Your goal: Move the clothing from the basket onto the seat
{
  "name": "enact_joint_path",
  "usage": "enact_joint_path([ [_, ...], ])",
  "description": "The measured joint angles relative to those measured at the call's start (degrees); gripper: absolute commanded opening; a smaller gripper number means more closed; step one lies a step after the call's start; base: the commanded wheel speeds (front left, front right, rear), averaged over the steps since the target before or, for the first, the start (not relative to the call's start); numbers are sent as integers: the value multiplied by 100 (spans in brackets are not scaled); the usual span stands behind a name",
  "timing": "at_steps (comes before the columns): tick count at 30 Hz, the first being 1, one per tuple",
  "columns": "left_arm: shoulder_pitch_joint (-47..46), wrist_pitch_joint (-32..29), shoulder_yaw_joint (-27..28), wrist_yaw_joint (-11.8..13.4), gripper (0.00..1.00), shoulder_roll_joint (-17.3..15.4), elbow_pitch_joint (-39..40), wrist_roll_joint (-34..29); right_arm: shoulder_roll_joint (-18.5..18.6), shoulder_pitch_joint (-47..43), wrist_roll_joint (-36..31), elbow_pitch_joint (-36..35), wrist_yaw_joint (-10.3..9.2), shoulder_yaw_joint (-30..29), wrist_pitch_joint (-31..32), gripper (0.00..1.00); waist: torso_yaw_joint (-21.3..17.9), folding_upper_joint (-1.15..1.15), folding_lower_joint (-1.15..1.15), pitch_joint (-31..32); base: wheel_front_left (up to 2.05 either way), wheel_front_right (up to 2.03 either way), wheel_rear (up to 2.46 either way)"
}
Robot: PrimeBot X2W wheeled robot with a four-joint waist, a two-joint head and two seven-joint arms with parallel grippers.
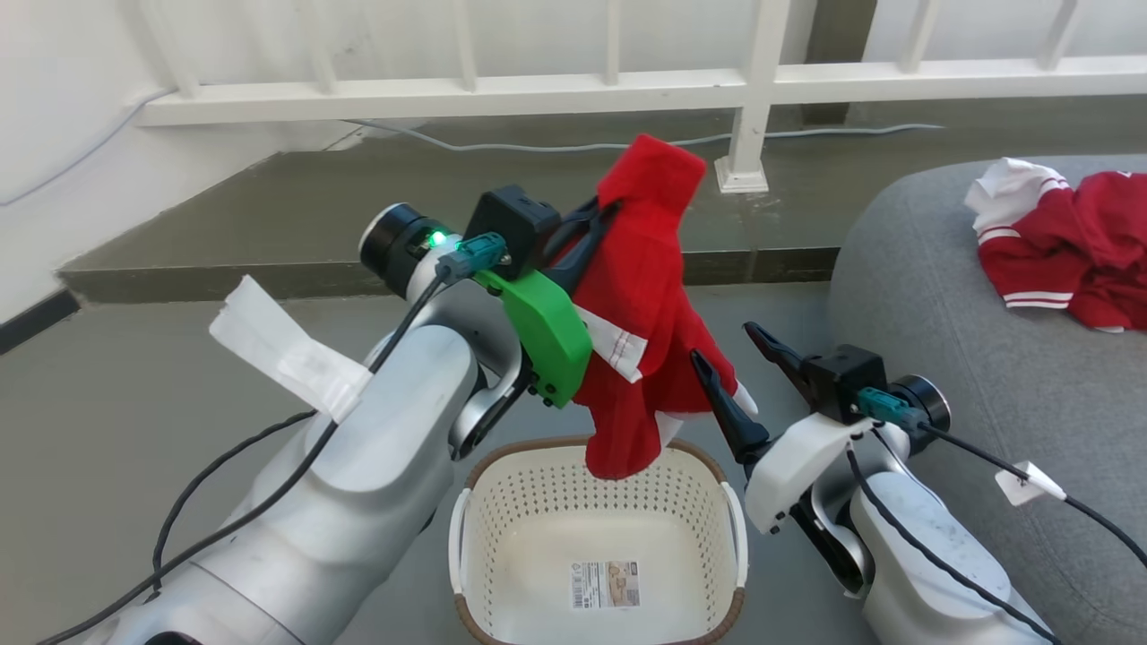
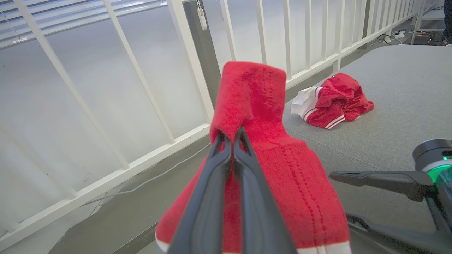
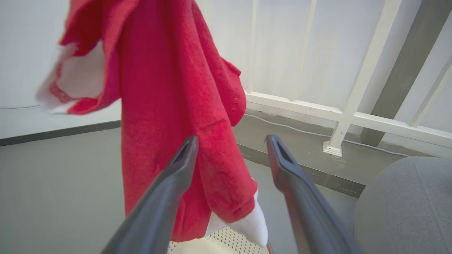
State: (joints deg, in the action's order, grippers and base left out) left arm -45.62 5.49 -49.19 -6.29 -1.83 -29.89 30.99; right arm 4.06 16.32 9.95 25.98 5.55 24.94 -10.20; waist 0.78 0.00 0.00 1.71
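My left gripper [image 1: 599, 213] is shut on a red-and-white garment [image 1: 641, 305], which hangs down above the cream basket [image 1: 502, 528]. In the left wrist view the closed fingers [image 2: 231, 141] pinch a fold near the top of that clothing [image 2: 261, 106]. My right gripper [image 1: 728, 345] stands open beside the hanging cloth, its fingers [image 3: 176, 169] apart with the fabric [image 3: 169, 106] just left of the gap. The basket holds no clothing; a label sticker [image 1: 606, 584] lies on its floor. A second red-and-white garment [image 1: 1066, 242] lies crumpled on the grey seat [image 1: 932, 269].
A white railing [image 1: 753, 90] runs across the back on a raised grey step, with a pale cable [image 1: 573, 143] along it. Grey floor [image 1: 134, 403] spreads to the left of the basket. The seat fills the right side.
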Motion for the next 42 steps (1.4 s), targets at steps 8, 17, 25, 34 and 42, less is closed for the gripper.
enact_joint_path([
  [8, 0, -122, -214, 27, 0, -1, 252, 84, -7, 307, -20, 432, 69, 274, 52, 100, 202, 0, 0, 37, 0, 0, 0],
  [17, 0, -201, -293, 192, 0, -4, 355, 113, -45, 608, -29, 834, 101, 671, 93, 21, 268, 0, 0, 29, 0, 0, 0],
  [25, 2, -241, -231, 417, 0, -5, 314, 120, -47, 749, 111, 940, 149, 697, 18, 0, 152, 0, 0, -5, 0, 0, 0],
  [34, 172, -220, -108, 481, 37, -5, 271, 341, -45, 851, 336, 942, 149, 432, -108, 0, -69, 0, 0, -46, 0, 0, 0],
  [42, 500, -48, -73, 531, 100, -37, 230, 414, 157, 1115, 422, 825, 147, 100, -188, 0, -309, 0, 0, -81, 0, 0, 0],
])
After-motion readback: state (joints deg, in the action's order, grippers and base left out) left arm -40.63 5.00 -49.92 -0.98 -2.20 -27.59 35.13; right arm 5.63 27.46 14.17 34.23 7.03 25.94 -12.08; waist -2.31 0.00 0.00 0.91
